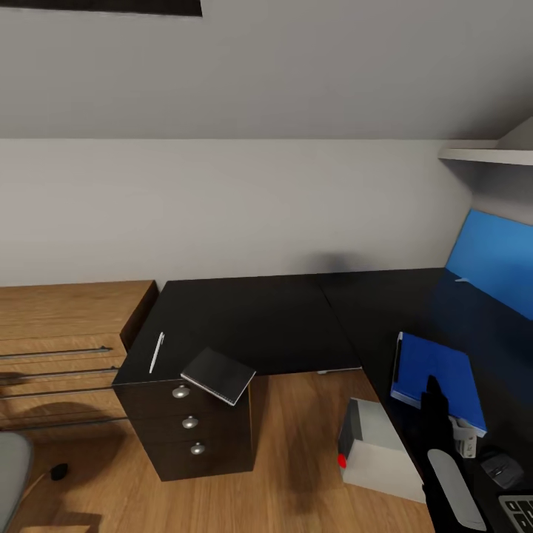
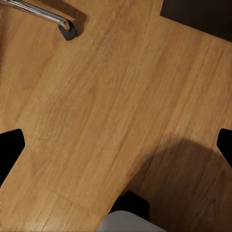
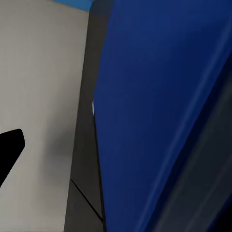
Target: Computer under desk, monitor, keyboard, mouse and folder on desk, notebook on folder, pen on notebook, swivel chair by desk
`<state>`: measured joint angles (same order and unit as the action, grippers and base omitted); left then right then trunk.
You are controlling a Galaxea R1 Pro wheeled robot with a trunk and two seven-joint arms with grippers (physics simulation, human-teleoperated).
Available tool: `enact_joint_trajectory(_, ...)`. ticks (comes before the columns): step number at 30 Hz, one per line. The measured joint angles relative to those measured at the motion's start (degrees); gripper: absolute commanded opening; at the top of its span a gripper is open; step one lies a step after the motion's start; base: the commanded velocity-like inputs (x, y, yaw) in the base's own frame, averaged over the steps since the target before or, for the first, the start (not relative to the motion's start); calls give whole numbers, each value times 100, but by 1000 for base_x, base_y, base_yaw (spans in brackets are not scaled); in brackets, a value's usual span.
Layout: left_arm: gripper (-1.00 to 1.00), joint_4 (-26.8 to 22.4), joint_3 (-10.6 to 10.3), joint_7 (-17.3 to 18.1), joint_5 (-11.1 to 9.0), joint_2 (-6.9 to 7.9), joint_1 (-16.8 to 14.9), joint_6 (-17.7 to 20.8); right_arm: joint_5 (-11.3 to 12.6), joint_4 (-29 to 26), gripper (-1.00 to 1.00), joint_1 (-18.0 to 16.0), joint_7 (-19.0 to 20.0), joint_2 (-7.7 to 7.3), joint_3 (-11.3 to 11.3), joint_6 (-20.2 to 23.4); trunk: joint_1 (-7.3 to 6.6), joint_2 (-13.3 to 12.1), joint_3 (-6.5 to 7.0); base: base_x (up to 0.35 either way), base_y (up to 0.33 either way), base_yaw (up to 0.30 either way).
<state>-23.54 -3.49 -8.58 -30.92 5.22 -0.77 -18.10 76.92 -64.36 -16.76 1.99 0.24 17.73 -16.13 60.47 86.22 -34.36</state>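
the notebook (image 1: 219, 375) overhangs the worktop (image 1: 266, 318) edge near the pen (image 1: 156, 352); a clumsy nudge could tip it off. left hand (image 2: 116, 145) spread; right hand's state unclear.

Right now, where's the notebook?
In the head view, the notebook lies on the desk at its left end, overhanging the front edge above the drawer unit, just right of the pen.
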Motion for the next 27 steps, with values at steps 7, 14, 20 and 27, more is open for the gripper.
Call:
enact_joint_trajectory(7,100,0,0,0,0,1,0,0,0,-3,100,0,0,0,0,0,0,0,0,0,0,0)
enact_joint_trajectory(14,100,0,0,0,-15,1,0,0,0,-4,100,0,0,0,0,1,2,0,0,-82,0,0)
enact_joint_trajectory(20,100,0,0,0,-12,-4,0,0,0,-4,100,0,0,0,0,1,0,0,0,-32,0,0)
enact_joint_trajectory(27,100,0,0,0,-12,0,0,0,-1,-4,100,0,1,0,-8,0,-21,-39,17,-2,0,0)
